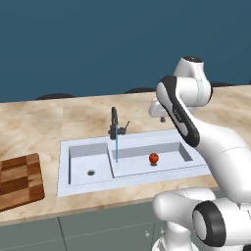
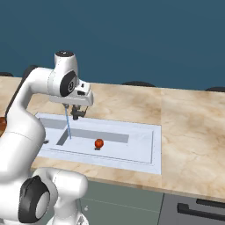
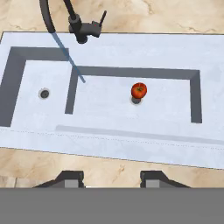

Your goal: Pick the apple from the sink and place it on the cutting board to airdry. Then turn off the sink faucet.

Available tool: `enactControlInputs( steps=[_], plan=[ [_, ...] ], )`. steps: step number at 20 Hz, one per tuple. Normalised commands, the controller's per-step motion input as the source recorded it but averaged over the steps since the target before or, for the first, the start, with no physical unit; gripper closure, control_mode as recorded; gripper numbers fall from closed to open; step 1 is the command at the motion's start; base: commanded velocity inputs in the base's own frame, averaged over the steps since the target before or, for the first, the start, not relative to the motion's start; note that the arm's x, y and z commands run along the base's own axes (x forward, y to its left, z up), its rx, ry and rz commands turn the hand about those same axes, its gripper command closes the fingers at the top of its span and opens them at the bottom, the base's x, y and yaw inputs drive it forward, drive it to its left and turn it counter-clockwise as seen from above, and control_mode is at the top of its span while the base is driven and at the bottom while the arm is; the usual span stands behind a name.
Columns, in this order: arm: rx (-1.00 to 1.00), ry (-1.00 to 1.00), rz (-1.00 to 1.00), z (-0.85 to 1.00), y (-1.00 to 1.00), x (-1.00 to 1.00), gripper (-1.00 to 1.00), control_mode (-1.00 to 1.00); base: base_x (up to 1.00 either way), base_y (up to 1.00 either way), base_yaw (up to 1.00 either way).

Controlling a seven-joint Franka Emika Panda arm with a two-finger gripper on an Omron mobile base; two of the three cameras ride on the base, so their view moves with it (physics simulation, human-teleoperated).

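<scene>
The small red apple (image 1: 154,158) (image 2: 99,143) (image 3: 139,90) lies on the floor of the larger basin of the pale sink (image 1: 63,186) (image 2: 147,151) (image 3: 131,144). Behind the sink stands the black sink faucet (image 1: 114,125) (image 3: 81,26), and a thin blue stream of water (image 1: 116,147) (image 3: 70,57) runs from its spout into the basin. At the left of the counter lies the checkered brown cutting board (image 1: 17,179). My gripper (image 2: 78,113) (image 3: 111,179) hangs high above the sink, pointing down, open, with nothing between its fingers.
The tan marble counter (image 1: 59,117) (image 2: 193,127) surrounds the sink, with a dark blue wall behind. The smaller basin with its dark drain (image 1: 90,172) (image 3: 43,93) lies left of the larger one. Grey cabinet fronts (image 2: 132,197) run below the counter edge.
</scene>
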Motion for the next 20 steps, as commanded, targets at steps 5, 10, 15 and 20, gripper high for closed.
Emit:
enactControlInputs(
  steps=[5, 10, 15, 20],
  plan=[
    [-0.01, -0.01, 0.00, -0.04, 0.00, -0.13, -1.00, -1.00, 0.00, 0.00, 0.00],
    [0.00, 0.01, 0.00, -0.19, 0.05, -0.18, -1.00, -1.00, 0.00, 0.00, 0.00],
    [-0.07, -0.01, 0.00, -0.22, 0.00, -0.06, -1.00, -1.00, 0.00, 0.00, 0.00],
    [-0.10, -0.03, 0.00, -0.26, -0.01, 0.00, -1.00, -1.00, 0.00, 0.00, 0.00]
  ],
)
